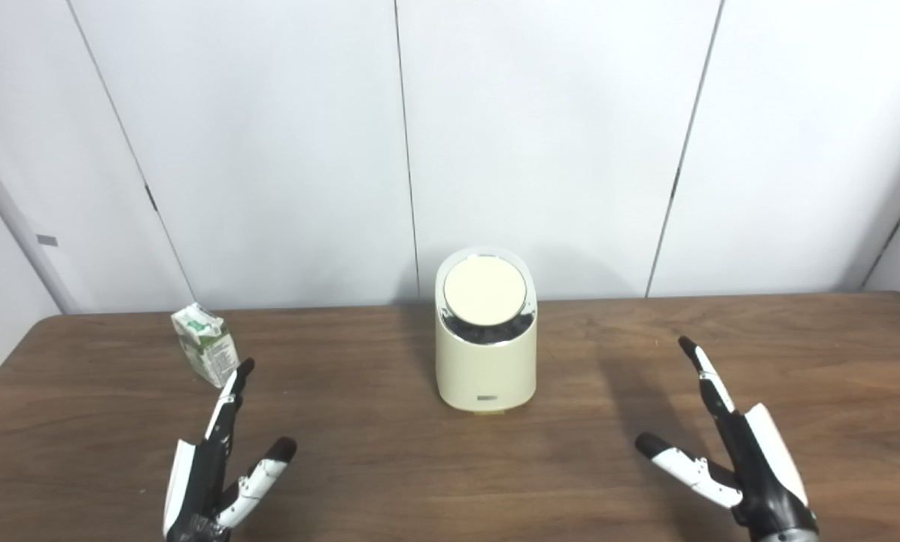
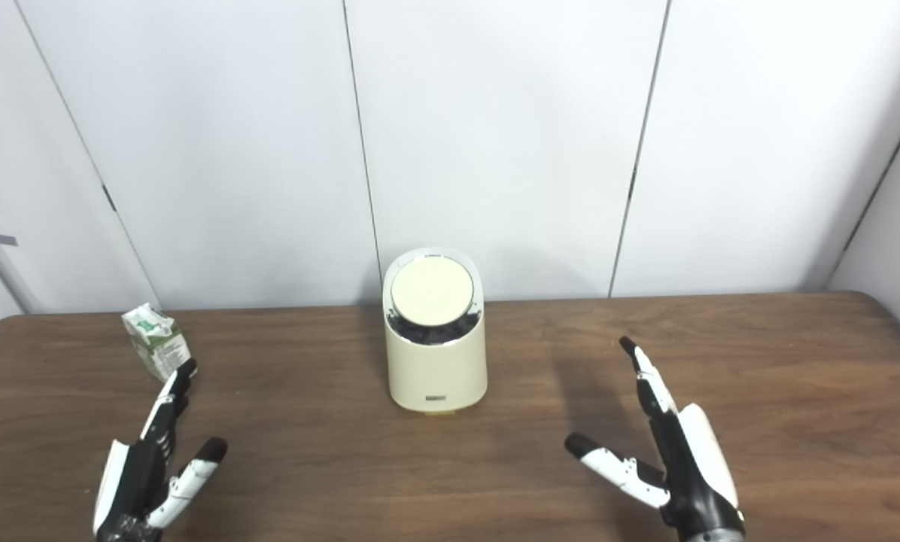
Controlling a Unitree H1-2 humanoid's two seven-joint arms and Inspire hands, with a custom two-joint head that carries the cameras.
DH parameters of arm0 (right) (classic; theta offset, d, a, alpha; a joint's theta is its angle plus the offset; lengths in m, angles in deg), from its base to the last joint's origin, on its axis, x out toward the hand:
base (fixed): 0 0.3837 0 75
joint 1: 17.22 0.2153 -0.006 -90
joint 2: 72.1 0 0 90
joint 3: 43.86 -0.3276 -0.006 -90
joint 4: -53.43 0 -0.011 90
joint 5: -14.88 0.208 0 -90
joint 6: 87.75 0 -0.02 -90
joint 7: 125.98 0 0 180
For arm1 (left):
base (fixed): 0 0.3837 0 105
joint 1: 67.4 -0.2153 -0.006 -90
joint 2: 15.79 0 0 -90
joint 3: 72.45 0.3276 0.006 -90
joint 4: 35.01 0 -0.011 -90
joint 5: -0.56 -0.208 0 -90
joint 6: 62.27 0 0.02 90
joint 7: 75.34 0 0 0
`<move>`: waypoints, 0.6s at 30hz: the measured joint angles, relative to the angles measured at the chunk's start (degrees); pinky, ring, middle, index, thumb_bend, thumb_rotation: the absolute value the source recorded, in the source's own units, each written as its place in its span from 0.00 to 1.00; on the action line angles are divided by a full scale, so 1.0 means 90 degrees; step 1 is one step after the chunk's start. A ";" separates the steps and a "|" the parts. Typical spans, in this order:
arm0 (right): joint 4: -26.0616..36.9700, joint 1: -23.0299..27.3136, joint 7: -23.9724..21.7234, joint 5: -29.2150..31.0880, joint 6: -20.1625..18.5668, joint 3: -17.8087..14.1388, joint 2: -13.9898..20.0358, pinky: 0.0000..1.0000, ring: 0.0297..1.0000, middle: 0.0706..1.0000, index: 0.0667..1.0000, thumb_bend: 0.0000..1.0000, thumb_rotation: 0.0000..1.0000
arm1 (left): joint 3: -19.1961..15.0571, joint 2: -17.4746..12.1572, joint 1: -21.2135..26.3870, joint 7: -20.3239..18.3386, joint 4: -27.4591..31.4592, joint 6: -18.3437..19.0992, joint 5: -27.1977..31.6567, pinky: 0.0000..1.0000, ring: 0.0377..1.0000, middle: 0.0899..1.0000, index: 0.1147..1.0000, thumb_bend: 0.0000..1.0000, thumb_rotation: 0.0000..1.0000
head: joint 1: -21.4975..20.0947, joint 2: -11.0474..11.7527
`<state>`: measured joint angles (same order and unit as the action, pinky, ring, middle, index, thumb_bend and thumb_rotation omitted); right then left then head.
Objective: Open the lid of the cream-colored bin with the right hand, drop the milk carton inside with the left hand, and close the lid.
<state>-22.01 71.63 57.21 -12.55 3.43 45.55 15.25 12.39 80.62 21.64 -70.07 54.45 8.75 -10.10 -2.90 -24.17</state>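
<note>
Fingers (image 1: 228, 399) spread, milk carton (image 1: 205, 342) apparently upright

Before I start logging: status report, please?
Left hand and right hand open, empty. Green-and-white milk carton upright near left fingertips. Cream-colored bin shut, round lid untouched. Path unobstructed.

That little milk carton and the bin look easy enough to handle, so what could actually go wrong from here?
The milk carton is small and light-looking, and the open left hand is just short of it: a clumsy reach might tip it or push it away. The cream-colored bin stands free on the table, lid closed, so the open right hand could shove or topple the bin instead of opening it.
</note>
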 measured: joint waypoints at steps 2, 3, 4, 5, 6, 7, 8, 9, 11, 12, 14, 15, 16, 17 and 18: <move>-0.0143 -0.0002 0.0135 -0.0170 0.0066 -0.0005 0.0046 1.00 1.00 1.00 0.87 0.71 0.82 | 0.0000 0.0000 0.0000 0.0000 0.0000 0.0000 0.0000 1.00 1.00 1.00 1.00 0.81 0.70 | 0.0000 0.0000; -0.0195 -0.0010 0.0193 -0.0206 0.0099 -0.0018 0.0058 1.00 1.00 1.00 0.84 0.71 0.82 | -0.0002 0.0000 0.0000 0.0000 0.0001 0.0000 0.0000 1.00 1.00 1.00 1.00 0.82 0.70 | 0.0000 -0.0010; -0.0204 -0.0014 0.0221 -0.0215 0.0134 -0.0027 0.0060 1.00 1.00 1.00 0.83 0.72 0.82 | -0.0005 0.0000 -0.0002 0.0000 0.0001 0.0002 0.0000 1.00 1.00 1.00 1.00 0.82 0.70 | 0.0000 -0.0010; -0.0212 -0.0014 0.0250 -0.0207 0.0181 -0.0036 0.0060 1.00 1.00 1.00 0.79 0.72 0.80 | -0.0007 0.0000 -0.0003 0.0000 0.0001 0.0006 0.0000 1.00 1.00 1.00 1.00 0.82 0.69 | 0.0000 -0.0010; -0.0220 -0.0014 0.0298 -0.0191 0.0248 -0.0044 0.0055 1.00 1.00 1.00 0.76 0.73 0.76 | -0.0008 0.0000 -0.0003 0.0000 0.0001 0.0009 0.0000 1.00 1.00 1.00 1.00 0.82 0.68 | 0.0000 -0.0019; -0.0228 -0.0014 0.0350 -0.0163 0.0315 -0.0053 0.0048 1.00 1.00 1.00 0.75 0.73 0.75 | -0.0007 0.0002 -0.0003 0.0000 0.0001 0.0009 0.0002 1.00 1.00 1.00 1.00 0.82 0.68 | 0.0000 -0.0020; -0.0235 -0.0014 0.0388 -0.0133 0.0389 -0.0062 0.0042 1.00 1.00 1.00 0.73 0.73 0.70 | -0.0008 0.0003 -0.0003 -0.0001 0.0001 0.0009 0.0002 1.00 1.00 1.00 1.00 0.82 0.67 | 0.0000 -0.0010; -0.0236 -0.0014 0.0430 -0.0090 0.0429 -0.0071 0.0027 1.00 1.00 1.00 0.71 0.74 0.64 | -0.0007 0.0003 -0.0002 -0.0002 0.0001 0.0009 0.0004 1.00 1.00 1.00 1.00 0.82 0.67 | 0.0010 -0.0019; -0.0240 -0.0014 0.0447 0.0018 0.0462 -0.0100 -0.0002 1.00 1.00 1.00 0.67 0.76 0.56 | -0.0007 0.0003 -0.0001 -0.0006 0.0000 0.0009 0.0016 1.00 1.00 1.00 1.00 0.82 0.66 | 0.0010 -0.0020; -0.0246 -0.0014 0.0451 0.0071 0.0494 -0.0115 -0.0014 1.00 1.00 0.99 0.66 0.76 0.53 | -0.0007 0.0002 -0.0001 -0.0013 0.0000 0.0008 0.0036 1.00 1.00 1.00 1.00 0.81 0.65 | 0.0010 -0.0020; -0.0253 -0.0013 0.0455 0.0153 0.0574 -0.0135 -0.0019 1.00 1.00 1.00 0.66 0.78 0.51 | -0.0008 0.0000 -0.0001 -0.0028 0.0000 0.0008 0.0096 1.00 1.00 1.00 1.00 0.81 0.65 | 0.0010 -0.0020; -0.0254 -0.0014 0.0455 0.0183 0.0600 -0.0144 -0.0019 1.00 1.00 1.00 0.66 0.78 0.50 | -0.0009 0.0000 -0.0001 -0.0028 0.0000 0.0008 0.0105 1.00 1.00 1.00 1.00 0.81 0.66 | 0.0010 -0.0020; -0.0259 -0.0014 0.0455 0.0214 0.0632 -0.0156 -0.0022 1.00 1.00 0.99 0.67 0.78 0.49 | -0.0008 0.0000 -0.0001 -0.0027 0.0000 0.0008 0.0105 1.00 1.00 1.00 1.00 0.80 0.66 | 0.0010 -0.0020; -0.0273 -0.0014 0.0458 0.0224 0.0659 -0.0162 -0.0023 1.00 1.00 0.99 0.68 0.78 0.49 | -0.0008 0.0000 -0.0001 -0.0027 0.0000 0.0008 0.0105 1.00 1.00 1.00 1.00 0.80 0.66 | 0.0000 -0.0020; -0.0298 -0.0014 0.0460 0.0232 0.0672 -0.0165 -0.0023 1.00 1.00 0.99 0.69 0.78 0.49 | -0.0008 -0.0001 -0.0001 -0.0027 -0.0001 0.0008 0.0105 1.00 1.00 1.00 1.00 0.80 0.66 | 0.0000 -0.0020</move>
<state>-24.69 71.50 61.35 -10.47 9.48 44.07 15.04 12.31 80.62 21.63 -70.31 54.44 8.82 -9.15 -2.90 -24.35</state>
